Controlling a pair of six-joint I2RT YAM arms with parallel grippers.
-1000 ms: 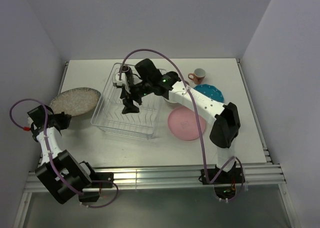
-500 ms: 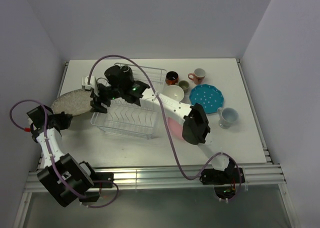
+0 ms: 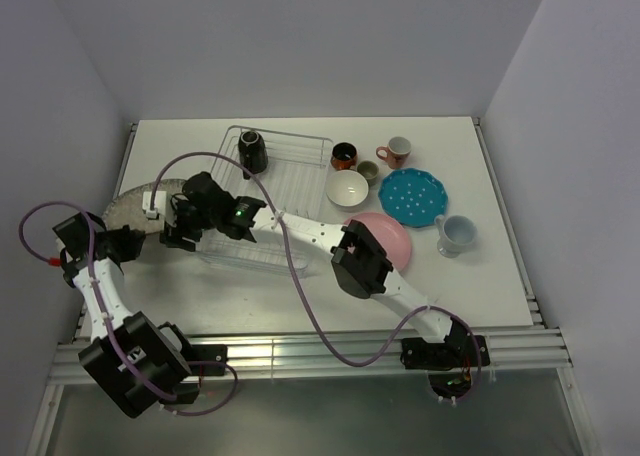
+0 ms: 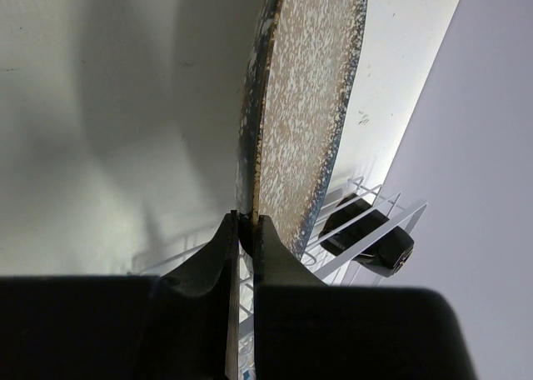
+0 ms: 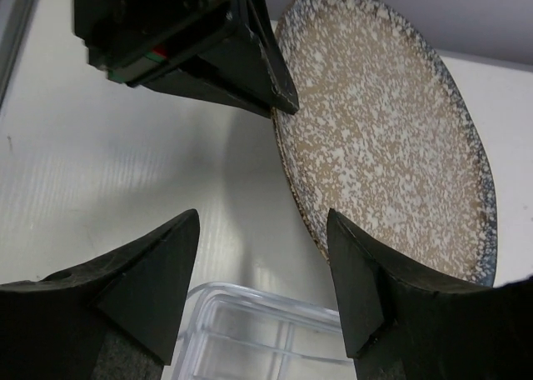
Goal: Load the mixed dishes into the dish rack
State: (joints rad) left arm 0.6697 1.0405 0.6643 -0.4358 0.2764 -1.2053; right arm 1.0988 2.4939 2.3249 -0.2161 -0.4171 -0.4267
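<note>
Overhead, the desk [image 3: 480, 286] carries the dish rack [image 3: 290, 181], its near side crossed by the right arm, with a black mug [image 3: 252, 151] in its far-left corner. The left wrist view shows the left gripper [image 4: 244, 220] pinched tight on the rim of the grey speckled plate [image 4: 312, 105], left of the rack. The right gripper [image 5: 262, 217] gapes wide just beside that plate, holding nothing.

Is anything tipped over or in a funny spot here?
The grey speckled plate is not lying flat: the left tool pinches its rim and holds it tilted beside the dish rack. Nothing looks spilled or broken.
</note>
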